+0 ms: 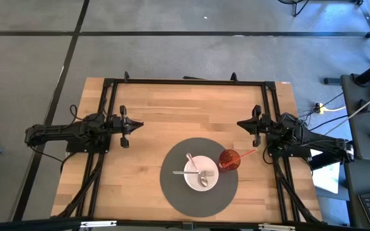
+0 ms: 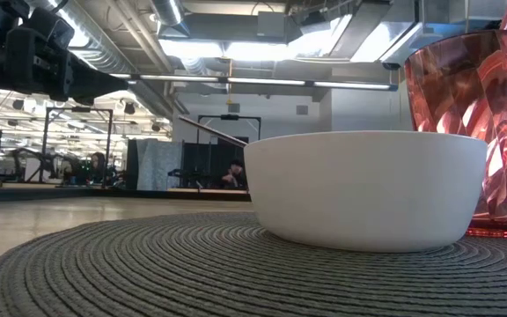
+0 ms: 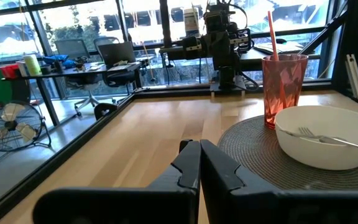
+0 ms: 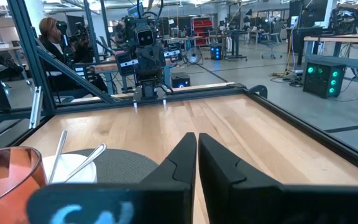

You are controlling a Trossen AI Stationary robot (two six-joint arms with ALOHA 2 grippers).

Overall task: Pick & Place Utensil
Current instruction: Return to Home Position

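A white bowl (image 1: 201, 173) stands on a round grey placemat (image 1: 172, 192) near the table's front edge. A spoon (image 1: 203, 181) and a fork (image 1: 194, 172) lie in it, their handles resting on the rim. In the left wrist view the fork (image 3: 328, 138) shows inside the bowl (image 3: 325, 146). My left gripper (image 1: 137, 125) hovers shut at the table's left, pointing level toward the middle, well clear of the bowl. My right gripper (image 1: 241, 123) hovers shut at the right, facing it. Both sets of fingers (image 3: 199, 158) (image 4: 196, 149) have nothing between them.
A red translucent cup (image 1: 230, 160) with a straw stands on the placemat's right side, next to the bowl. A black frame (image 1: 191, 81) runs along the table's edges. Bare wood lies between the two grippers. A person (image 4: 51, 34) sits beyond the table in the right wrist view.
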